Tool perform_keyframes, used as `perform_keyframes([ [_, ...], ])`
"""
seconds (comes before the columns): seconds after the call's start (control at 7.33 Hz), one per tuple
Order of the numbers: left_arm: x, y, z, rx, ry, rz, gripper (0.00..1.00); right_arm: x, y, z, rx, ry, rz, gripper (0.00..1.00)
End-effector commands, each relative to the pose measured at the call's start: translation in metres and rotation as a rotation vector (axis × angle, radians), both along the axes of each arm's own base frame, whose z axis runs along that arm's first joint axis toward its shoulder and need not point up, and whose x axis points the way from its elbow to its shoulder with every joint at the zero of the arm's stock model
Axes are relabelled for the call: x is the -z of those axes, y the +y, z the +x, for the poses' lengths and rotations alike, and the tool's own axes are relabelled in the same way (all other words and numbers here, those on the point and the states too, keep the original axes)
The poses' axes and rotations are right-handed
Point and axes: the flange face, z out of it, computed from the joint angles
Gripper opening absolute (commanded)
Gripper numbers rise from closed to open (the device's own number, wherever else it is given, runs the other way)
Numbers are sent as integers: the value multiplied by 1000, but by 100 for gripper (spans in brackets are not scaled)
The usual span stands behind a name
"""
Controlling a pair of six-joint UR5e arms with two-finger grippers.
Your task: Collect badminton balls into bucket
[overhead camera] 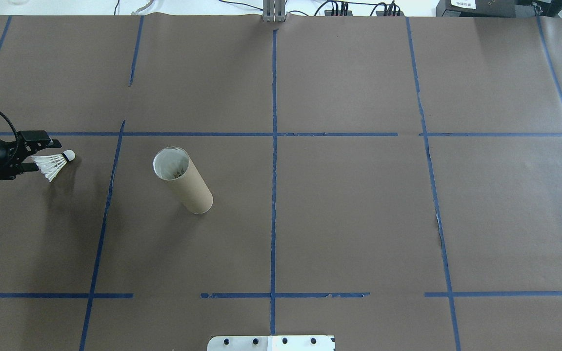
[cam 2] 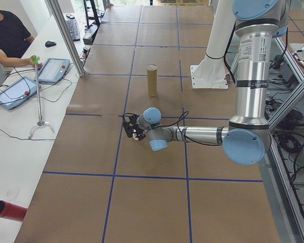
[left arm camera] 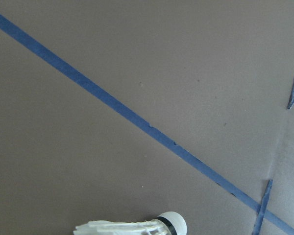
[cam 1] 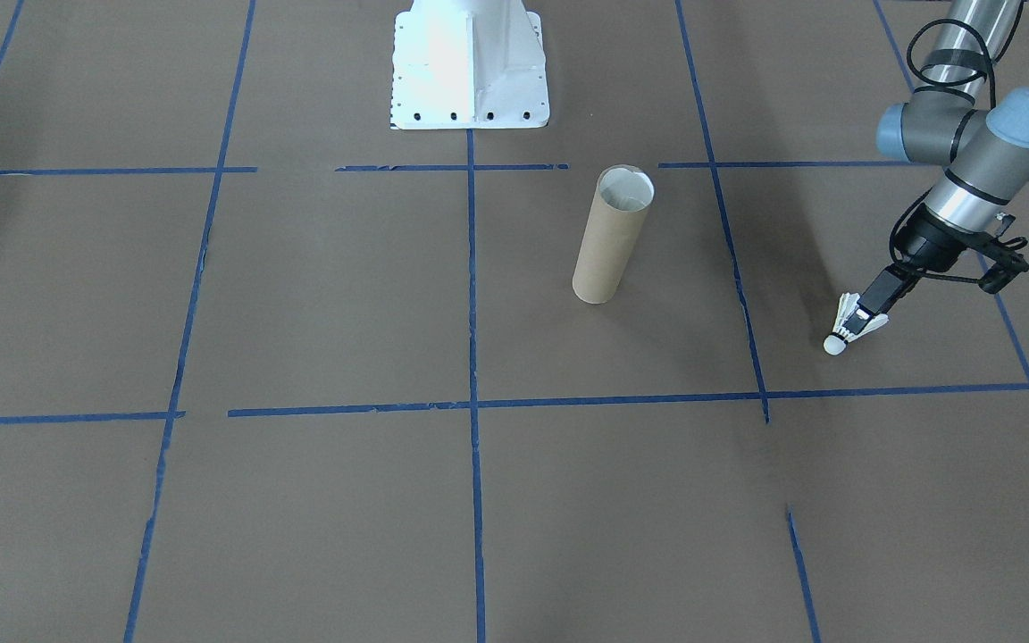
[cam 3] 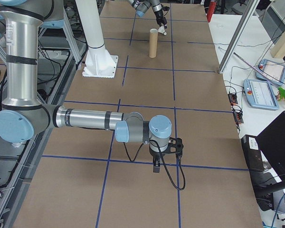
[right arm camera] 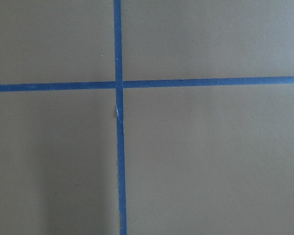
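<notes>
Shuttlecock [cam 1: 854,326] sits pinched by its feathers in my left gripper [cam 1: 872,314], well apart from the upright tube [cam 1: 611,237]. Right gripper [cam 3: 156,167]: I can't tell its fingers' state.

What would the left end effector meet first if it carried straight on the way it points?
Probably the brown table. The left end effector, shut on the shuttlecock, slants downward, cork tip lowest. The tube stands off to one side, apparently outside that line.
</notes>
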Motion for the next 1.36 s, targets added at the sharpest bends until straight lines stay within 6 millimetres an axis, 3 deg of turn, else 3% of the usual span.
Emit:
perform_keyframes([
  [0.0,1,1,7,-12,1,2,100,0,0,0,0,0,0,100],
  [0.14,3,0,9,-15,4,5,99,0,0,0,0,2,0,100],
  [0.27,6,0,10,-16,9,7,85,0,0,0,0,0,0,100],
  [0.41,6,0,10,-14,8,8,61,0,0,0,0,0,0,100],
  [0.55,7,-1,10,-14,10,10,44,0,0,0,0,0,0,100],
  [0.82,11,-2,11,-15,16,14,2,0,0,0,0,0,0,100],
  [0.95,13,-1,11,-20,18,23,0,0,0,0,0,0,0,100],
  [1.23,43,7,12,-98,83,40,0,0,0,0,0,0,0,100],
])
